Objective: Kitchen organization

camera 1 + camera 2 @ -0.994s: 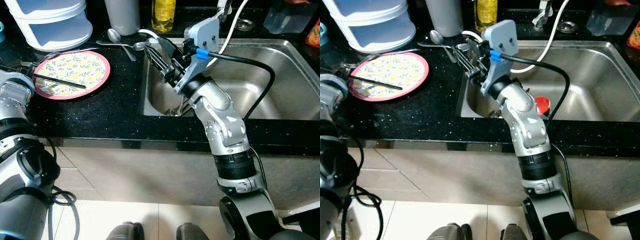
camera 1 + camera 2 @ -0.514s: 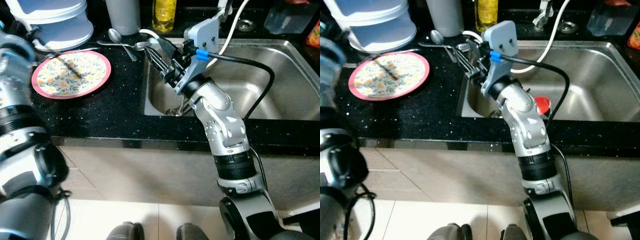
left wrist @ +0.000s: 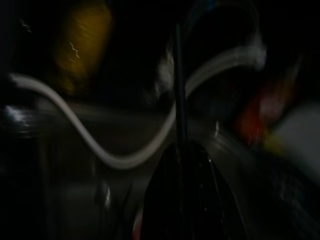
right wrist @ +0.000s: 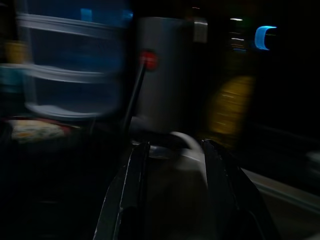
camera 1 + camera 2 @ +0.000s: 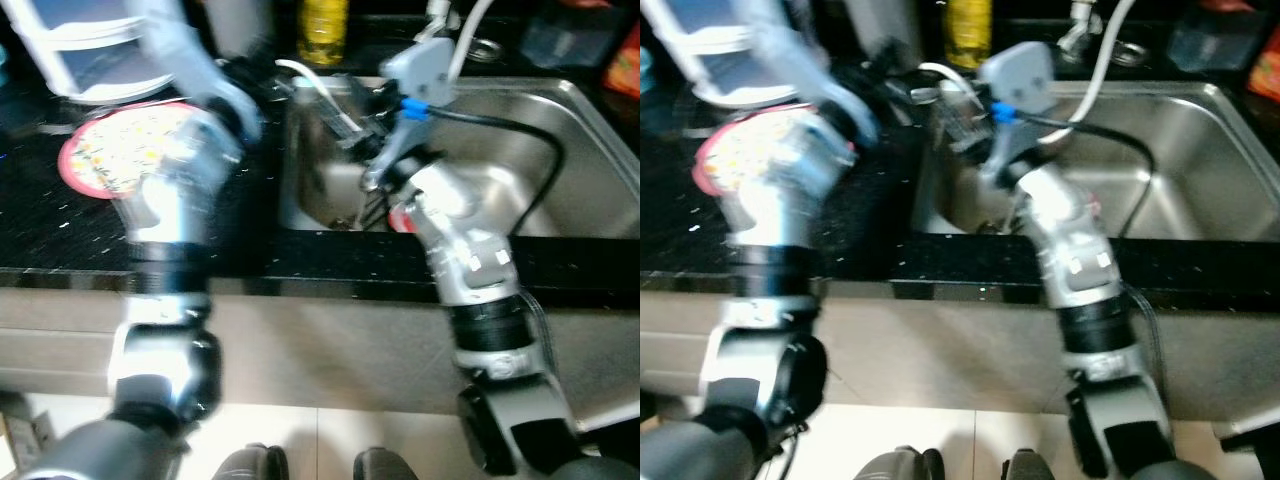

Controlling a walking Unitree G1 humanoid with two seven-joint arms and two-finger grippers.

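**Left gripper** (image 3: pixel 179 155), closed on a thin black stick (image 3: pixel 177 90). In the left wrist view the stick rises straight out from between the dark fingers and reads sharp against a smeared background, so you may judge it clamped and not merely nearby. In the head views the left arm is a blur reaching over the black countertop (image 5: pixel 60 230), past the floral plate (image 5: pixel 95 155), toward the far-left corner of the steel sink (image 5: pixel 560 190). Ahead of the stick lie a white hose (image 3: pixel 100 152) and a yellow bottle (image 3: pixel 82 45).

**Right gripper** (image 4: pixel 175 146), empty. Its fingers (image 4: pixel 131 190) stand apart with a clear gap, poised over the sink's left rim and facing a grey cup (image 4: pixel 165 70) and stacked white containers (image 4: pixel 70 60).

**Handling.** Whether the stick is a chopstick or a utensil handle, you cannot tell at this blur. Expect it to be light, stiff and smooth, hence prone to pivot or slide between the pads. It appears held near one end, which leaves a long free lever. A hold nearer the middle would be steadier. Keep the free tip clear of the hose and the right arm. Release it low, since a slim rod is likely to bounce or roll in a steel basin.
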